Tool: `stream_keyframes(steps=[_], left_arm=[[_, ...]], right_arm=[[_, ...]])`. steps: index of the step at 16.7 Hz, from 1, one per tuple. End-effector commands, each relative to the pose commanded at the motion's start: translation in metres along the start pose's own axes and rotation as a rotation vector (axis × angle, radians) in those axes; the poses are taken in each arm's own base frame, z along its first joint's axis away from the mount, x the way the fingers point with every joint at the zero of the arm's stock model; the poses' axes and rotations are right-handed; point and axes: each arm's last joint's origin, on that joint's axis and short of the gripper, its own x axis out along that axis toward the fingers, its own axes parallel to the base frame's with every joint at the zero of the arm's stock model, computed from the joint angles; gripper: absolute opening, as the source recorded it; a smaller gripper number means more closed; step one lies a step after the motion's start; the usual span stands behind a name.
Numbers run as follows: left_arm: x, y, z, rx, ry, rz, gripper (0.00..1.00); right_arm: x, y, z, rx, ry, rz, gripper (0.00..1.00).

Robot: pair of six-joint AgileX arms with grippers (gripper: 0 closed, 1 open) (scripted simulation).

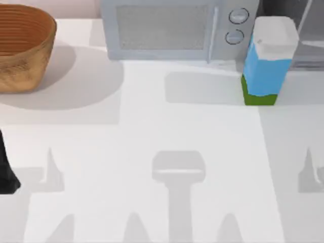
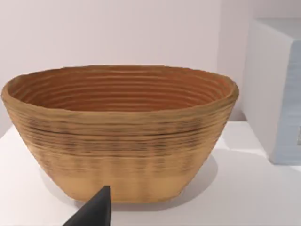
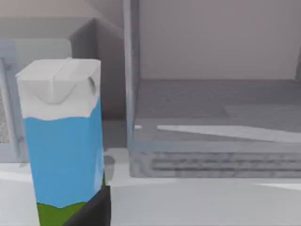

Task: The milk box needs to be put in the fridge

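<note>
The milk box point(image 1: 267, 61) stands upright at the back right of the table, white top, light-blue body, green base. It is just right of the microwave point(image 1: 167, 30) and left of the fridge point(image 1: 310, 48). In the right wrist view the milk box point(image 3: 63, 141) is close in front, and beside it the fridge point(image 3: 211, 160) shows its pale frame and open grey inside. A dark part of my right gripper point(image 3: 94, 209) sits low, near the carton's base, holding nothing. My left arm point(image 1: 6, 172) is parked at the table's left edge, its gripper point(image 2: 94, 212) facing the basket.
A woven brown basket point(image 1: 23, 45) stands at the back left, and it is empty inside in the left wrist view point(image 2: 122, 136). The light-grey microwave has two round knobs point(image 1: 238, 16) and stands against the back edge. The white table point(image 1: 162, 152) stretches bare in front.
</note>
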Motion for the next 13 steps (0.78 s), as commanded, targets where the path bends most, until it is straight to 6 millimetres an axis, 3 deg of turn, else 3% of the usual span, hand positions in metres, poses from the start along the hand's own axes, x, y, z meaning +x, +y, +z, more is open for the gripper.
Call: stream_keyframes(steps=[3, 8, 13], left_arm=[[0.000, 0.000, 0.000, 0.000, 0.000, 0.000, 1.00], [0.000, 0.000, 0.000, 0.000, 0.000, 0.000, 1.00], [0.000, 0.000, 0.000, 0.000, 0.000, 0.000, 1.00]], right_arm=[[0.000, 0.000, 0.003, 0.003, -0.007, -0.003, 1.00], [0.011, 0.003, 0.039, 0.022, -0.068, -0.024, 1.00], [0.060, 0.017, 0.069, 0.028, -0.032, -0.017, 1.00]])
